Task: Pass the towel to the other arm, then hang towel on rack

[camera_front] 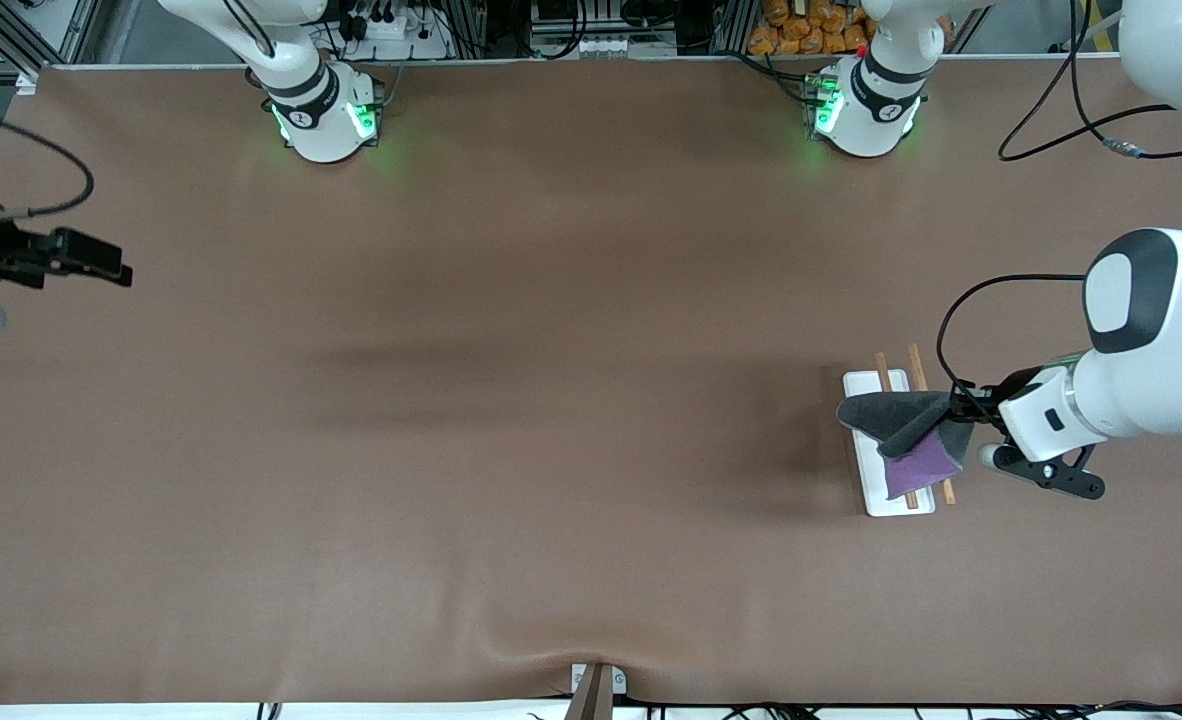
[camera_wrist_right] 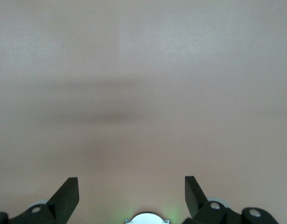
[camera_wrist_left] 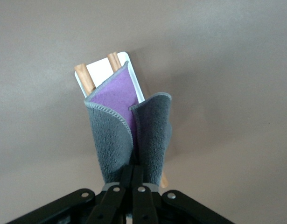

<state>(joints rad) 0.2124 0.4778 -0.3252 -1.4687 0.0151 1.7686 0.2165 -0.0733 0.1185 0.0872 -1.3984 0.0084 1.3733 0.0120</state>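
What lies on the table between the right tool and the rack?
Nothing: in the front view, only bare brown table covering runs from the open right tool, still moving, to the rack, over which the left tool holds the towel.

The towel (camera_front: 901,425) is dark grey on one face and purple on the other, with a lighter grey stitched hem along its edges. The rack (camera_front: 866,385) has a plain white base plate and two light brown wooden rods. The table (camera_front: 511,400) is covered in a uniform matte brown surface without pattern. The left gripper (camera_wrist_left: 132,179) has black fingers on a white wrist housing. The right gripper (camera_wrist_right: 131,193) also has black fingers. Both arm bases show green indicator lights.
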